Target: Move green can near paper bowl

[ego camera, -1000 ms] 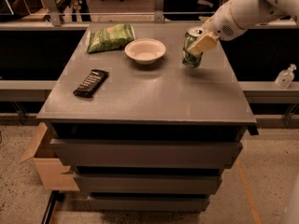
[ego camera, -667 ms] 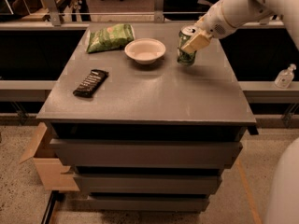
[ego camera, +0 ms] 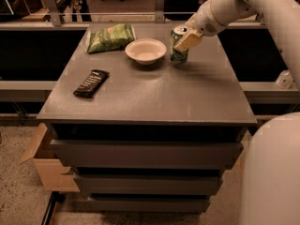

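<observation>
One green can [ego camera: 176, 50]: clasped by the gripper [ego camera: 184, 43], at the far right part of the table [ego camera: 154, 100], just right of the paper bowl [ego camera: 146, 50] and not touching it.
Gripper grasp: closed on the can's sides, one tan finger [ego camera: 188, 40] lying across its front.
Arm [ego camera: 225, 6]: comes in from the upper right, sloping down and leftward.
Count: one can, one bowl, one green snack bag [ego camera: 111, 37], one dark bar [ego camera: 91, 83].

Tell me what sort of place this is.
Probably a lab or workshop: a grey drawer cabinet serves as a bench, an open cardboard box sits on the speckled floor, and the robot's gripper grips a small green drink can at the cabinet's far side.
</observation>
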Tool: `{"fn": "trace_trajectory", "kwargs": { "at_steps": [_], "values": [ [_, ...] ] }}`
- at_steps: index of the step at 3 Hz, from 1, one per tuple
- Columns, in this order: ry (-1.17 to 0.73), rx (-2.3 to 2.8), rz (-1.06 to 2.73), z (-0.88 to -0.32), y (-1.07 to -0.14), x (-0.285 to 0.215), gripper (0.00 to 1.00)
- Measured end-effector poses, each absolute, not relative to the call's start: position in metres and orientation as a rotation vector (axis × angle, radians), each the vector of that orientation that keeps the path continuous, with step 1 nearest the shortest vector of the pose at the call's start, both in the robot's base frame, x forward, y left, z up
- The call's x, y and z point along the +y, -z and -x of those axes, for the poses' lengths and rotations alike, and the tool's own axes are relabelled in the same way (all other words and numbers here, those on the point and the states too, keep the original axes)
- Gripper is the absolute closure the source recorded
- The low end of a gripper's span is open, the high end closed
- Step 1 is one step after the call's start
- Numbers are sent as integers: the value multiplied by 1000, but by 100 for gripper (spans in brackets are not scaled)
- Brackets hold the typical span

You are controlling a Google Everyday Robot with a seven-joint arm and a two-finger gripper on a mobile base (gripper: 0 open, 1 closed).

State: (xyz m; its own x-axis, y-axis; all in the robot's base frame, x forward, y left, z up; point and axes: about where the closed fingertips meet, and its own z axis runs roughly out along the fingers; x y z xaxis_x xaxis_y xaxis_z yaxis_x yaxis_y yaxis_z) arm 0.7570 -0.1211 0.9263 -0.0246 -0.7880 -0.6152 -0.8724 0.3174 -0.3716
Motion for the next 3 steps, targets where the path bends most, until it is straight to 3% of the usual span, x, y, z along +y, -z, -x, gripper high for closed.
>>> {"fn": "trace_trajectory", "kwargs": {
  "at_steps": [2, 3],
  "values": [
    [-169, 1831, 1551, -774, -907, -103, 100],
    [-176, 1832, 1556, -776, -903, -100, 74]
  ]
}}
